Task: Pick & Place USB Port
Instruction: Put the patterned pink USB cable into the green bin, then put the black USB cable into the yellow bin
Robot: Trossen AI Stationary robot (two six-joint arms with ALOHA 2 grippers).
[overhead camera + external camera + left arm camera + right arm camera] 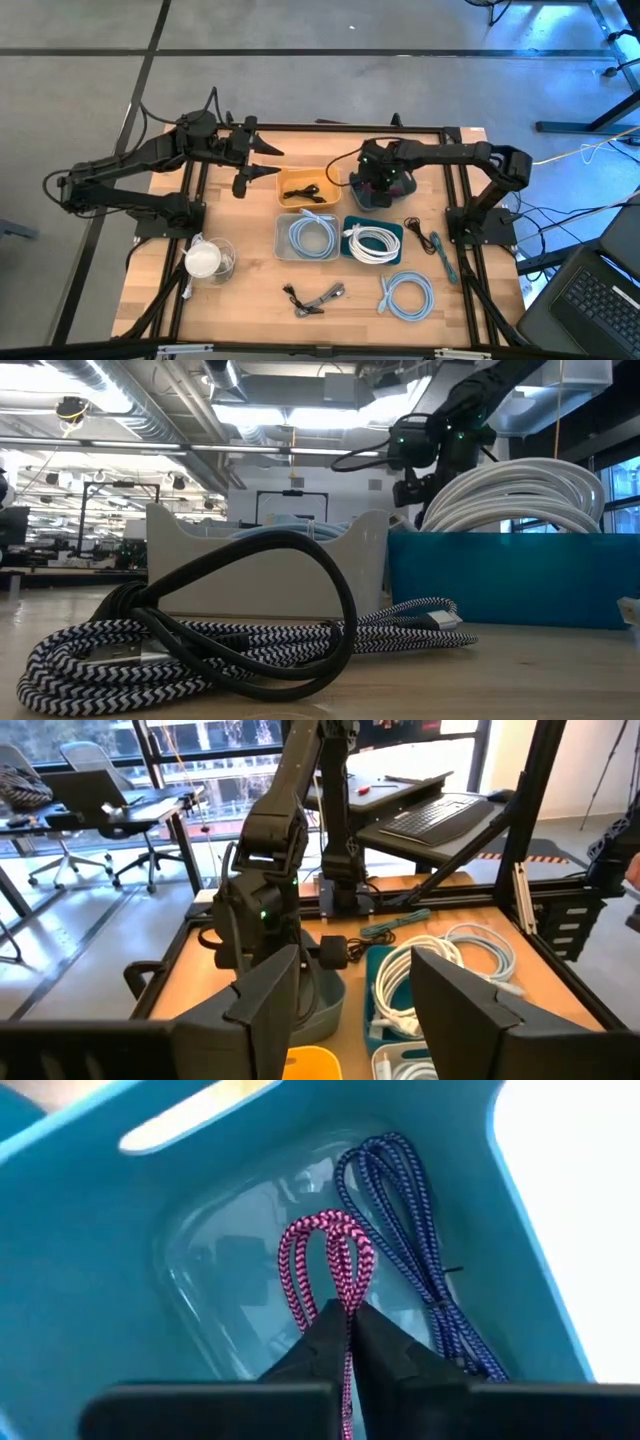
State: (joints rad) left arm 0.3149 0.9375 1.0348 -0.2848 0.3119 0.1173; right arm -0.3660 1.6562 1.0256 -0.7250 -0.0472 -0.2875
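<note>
Right gripper (349,1342) clenched on pink braided cable (325,1260) over blue bin (90,1250); light, floppy, grip bundled loops. Left gripper (345,1010) released, idle.

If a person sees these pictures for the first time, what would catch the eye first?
Probably the right gripper deep in a blue bin, pinching a pink braided cable beside a blue one. Next, the bins in the table's middle, one holding a thick white cable coil, and the left gripper open above a yellow bin.
</note>
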